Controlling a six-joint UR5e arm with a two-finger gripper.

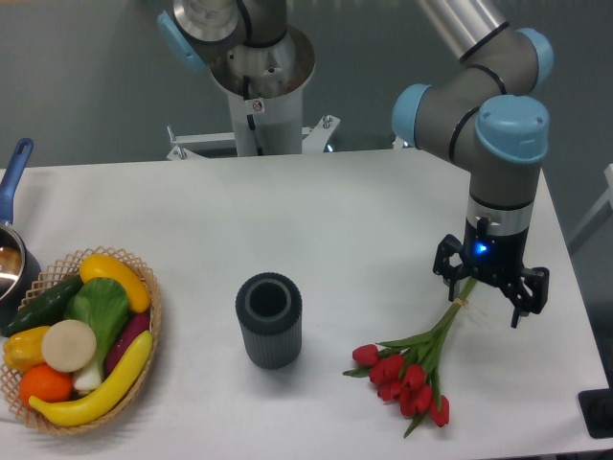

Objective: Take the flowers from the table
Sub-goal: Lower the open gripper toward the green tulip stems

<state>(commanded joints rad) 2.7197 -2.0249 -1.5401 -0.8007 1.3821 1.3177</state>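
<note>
The flowers point(406, 372), a bunch of red tulips with green stems, lie at the front right of the white table point(364, 220), heads toward the front edge. Their tied stems slant up and to the right toward my gripper point(479, 290). It points down at a slant over the stem ends and is wide open, its black fingers point(446, 267) standing on either side. The flower heads still look low, at or just above the tabletop.
A dark ribbed cylindrical vase point(269, 319) stands upright left of the flowers. A wicker basket point(149, 287) of toy vegetables sits at the front left, with a blue-handled pot point(13, 251) behind it. The table's right edge runs close to the gripper.
</note>
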